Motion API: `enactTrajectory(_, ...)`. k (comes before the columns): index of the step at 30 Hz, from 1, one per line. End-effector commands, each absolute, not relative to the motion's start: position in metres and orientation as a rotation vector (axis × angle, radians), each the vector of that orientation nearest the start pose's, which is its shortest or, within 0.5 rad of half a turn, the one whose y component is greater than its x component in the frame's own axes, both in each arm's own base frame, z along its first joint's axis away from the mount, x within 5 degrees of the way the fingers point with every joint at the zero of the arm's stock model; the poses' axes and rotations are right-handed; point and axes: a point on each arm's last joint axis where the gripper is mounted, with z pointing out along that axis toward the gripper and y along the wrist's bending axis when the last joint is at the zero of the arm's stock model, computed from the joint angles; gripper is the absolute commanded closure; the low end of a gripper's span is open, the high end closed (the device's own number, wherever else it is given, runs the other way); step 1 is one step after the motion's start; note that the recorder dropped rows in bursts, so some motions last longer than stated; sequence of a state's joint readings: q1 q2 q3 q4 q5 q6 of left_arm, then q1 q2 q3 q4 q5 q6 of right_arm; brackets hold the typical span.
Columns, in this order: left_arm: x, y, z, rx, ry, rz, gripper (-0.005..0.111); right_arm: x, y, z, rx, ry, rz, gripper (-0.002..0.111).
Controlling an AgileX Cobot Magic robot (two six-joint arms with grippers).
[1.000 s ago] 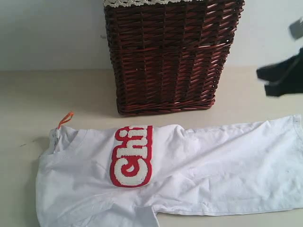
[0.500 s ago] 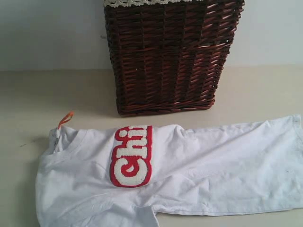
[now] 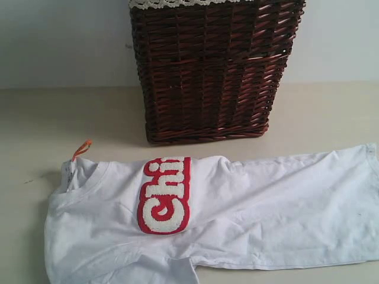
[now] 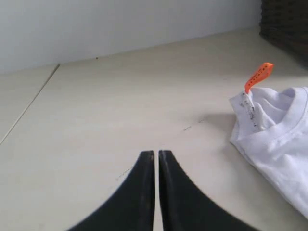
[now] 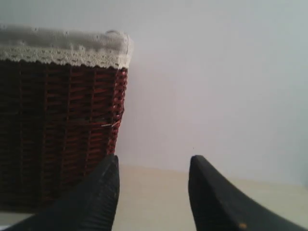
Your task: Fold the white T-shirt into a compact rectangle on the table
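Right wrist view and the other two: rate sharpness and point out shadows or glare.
Right wrist view: soft and hazy, the wicker basket weave slightly blurred. Left wrist view: sharper, the orange collar tag crisp, a faint shadow on the table beside the white T-shirt. Exterior view: even, diffuse light, soft shadow at the basket's foot, no glare.

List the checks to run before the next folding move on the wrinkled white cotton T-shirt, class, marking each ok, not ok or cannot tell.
1. Wrinkled white cotton T-shirt lies on the pale beige table: ok.
2. Whole shirt inside the exterior view: not ok, cut off at right and bottom.
3. Shirt clear of the dark woven wicker basket: ok.
4. Left gripper open for grasping: not ok, shut, empty.
5. Right gripper open: ok, empty.
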State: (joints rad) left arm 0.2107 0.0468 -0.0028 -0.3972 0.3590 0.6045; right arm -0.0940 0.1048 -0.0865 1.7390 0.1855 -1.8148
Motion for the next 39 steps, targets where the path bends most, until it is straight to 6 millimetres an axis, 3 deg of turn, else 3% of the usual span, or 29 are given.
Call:
enactTrajectory(1,0.0568,-0.0006,0.1815,0.108,1.851,0.176,0.101,0.0567,0.0115,0.2154,-0.127,1.459,0.007,0.062)
enactTrajectory(39,0.0568,-0.0006,0.1815,0.108,1.851,0.176,0.101,0.0557,0.0107,0.2159,-0.097,1.451,0.025,0.062)
